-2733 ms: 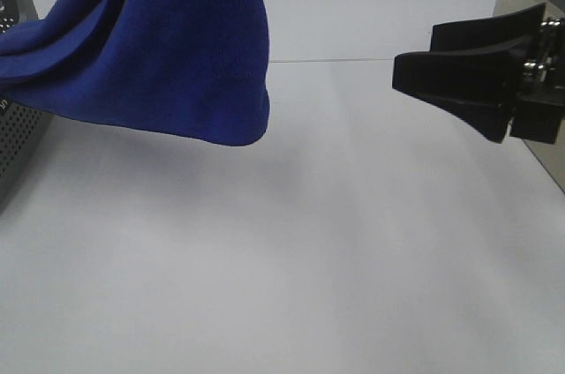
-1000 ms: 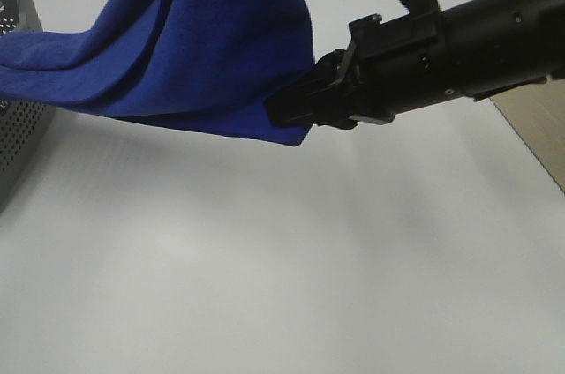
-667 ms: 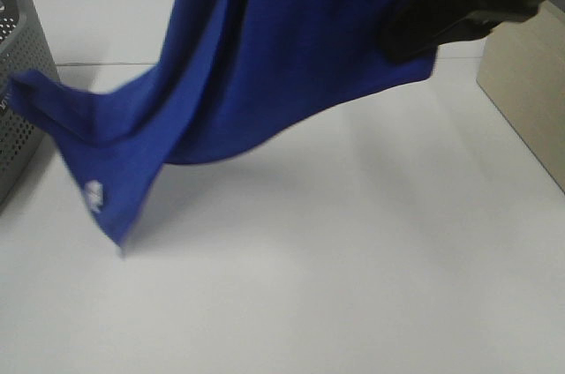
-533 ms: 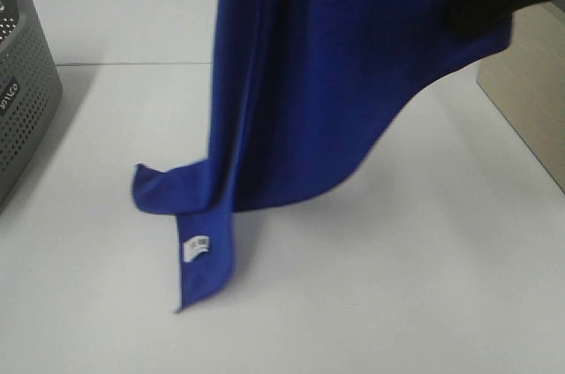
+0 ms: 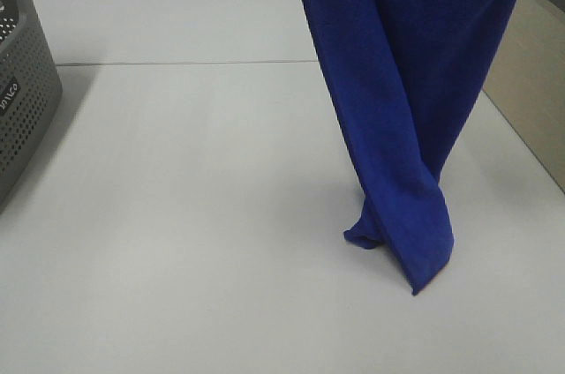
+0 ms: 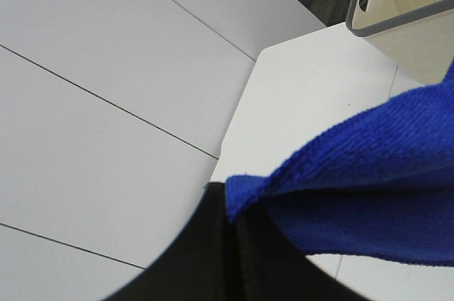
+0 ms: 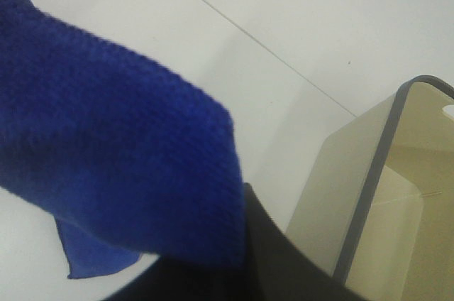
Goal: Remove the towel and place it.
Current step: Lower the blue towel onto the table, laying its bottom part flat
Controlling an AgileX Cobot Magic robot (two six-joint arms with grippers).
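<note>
Exterior high: towel (image 5: 397,83) hanging from beyond the top edge, low end clear of worktop (image 5: 177,242), well apart from basket (image 5: 22,92). Removal likely done; laying flat remaining. Grip points out of frame. Left wrist: left gripper (image 6: 234,233), jaws clamped on towel hem. Right wrist: right gripper (image 7: 262,265), jaws pinching a towel corner; tag unseen.

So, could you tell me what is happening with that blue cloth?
Left fingers and right fingers are each shut on a corner of the blue towel, holding it up. It hangs in a long fold, its lower end clear of the white table. A grey perforated basket stands off to the left.
</note>
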